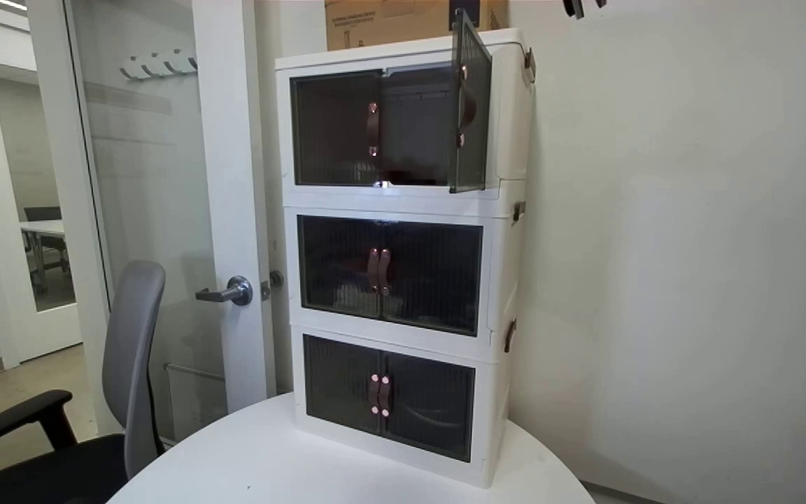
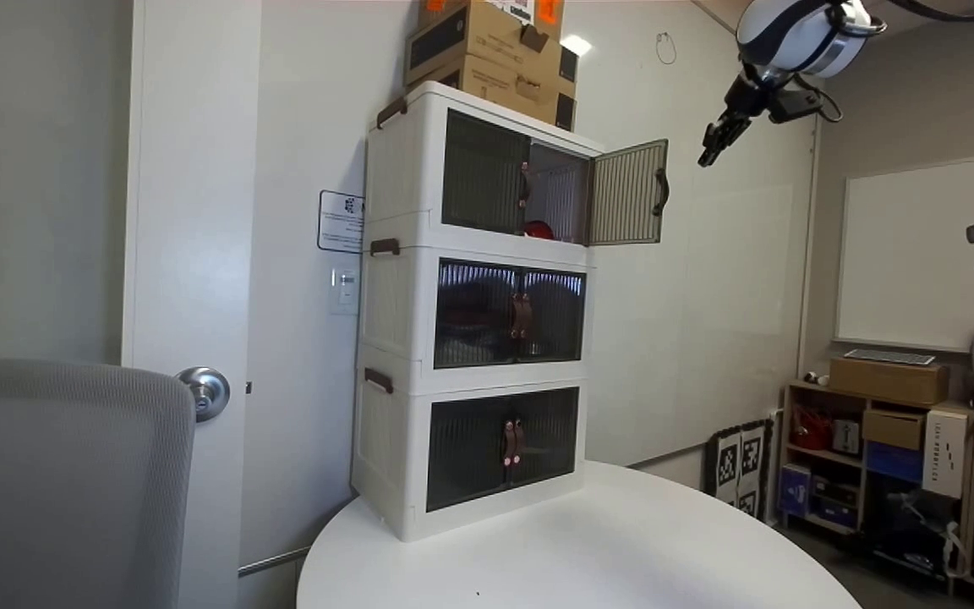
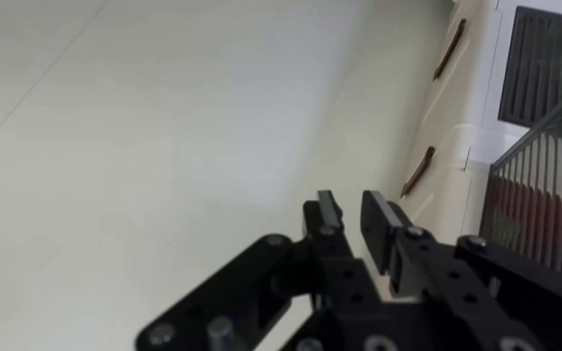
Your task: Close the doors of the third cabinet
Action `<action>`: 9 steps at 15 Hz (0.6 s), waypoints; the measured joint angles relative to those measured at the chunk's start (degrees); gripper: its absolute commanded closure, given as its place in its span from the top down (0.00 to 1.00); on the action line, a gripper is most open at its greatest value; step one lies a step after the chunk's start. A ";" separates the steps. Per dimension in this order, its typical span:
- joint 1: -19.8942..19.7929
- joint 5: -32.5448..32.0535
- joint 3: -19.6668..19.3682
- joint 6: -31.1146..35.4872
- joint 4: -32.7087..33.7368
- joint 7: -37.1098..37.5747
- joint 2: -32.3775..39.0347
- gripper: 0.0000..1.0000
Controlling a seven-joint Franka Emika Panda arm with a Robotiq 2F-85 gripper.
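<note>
Third cabinet (image 2: 398, 169): white-framed box, topmost of three on round white bench (image 2: 605, 545).
Left smoked translucent door (image 1: 333, 129): closed.
Matching right door (image 1: 476, 147): swung outward.
Black pincer (image 3: 348, 209): slightly spread, farther right, apart.

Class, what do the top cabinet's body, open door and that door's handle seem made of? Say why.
Body: probably moulded plastic, white and satin, from its rounded edges.
Open door: smoked, ribbed plastic or perhaps glass; red shows through it in the wrist view.
Handle: perhaps brown leather or a lookalike strap, bowed outward; its shiny coppery studs look metallic.
</note>
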 measured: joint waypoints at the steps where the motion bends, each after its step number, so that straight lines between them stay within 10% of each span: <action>1: -0.26 2.25 0.89 2.57 -0.07 -1.31 0.65 0.00; 9: -0.43 23.89 8.74 4.64 -1.77 -13.54 2.10 0.00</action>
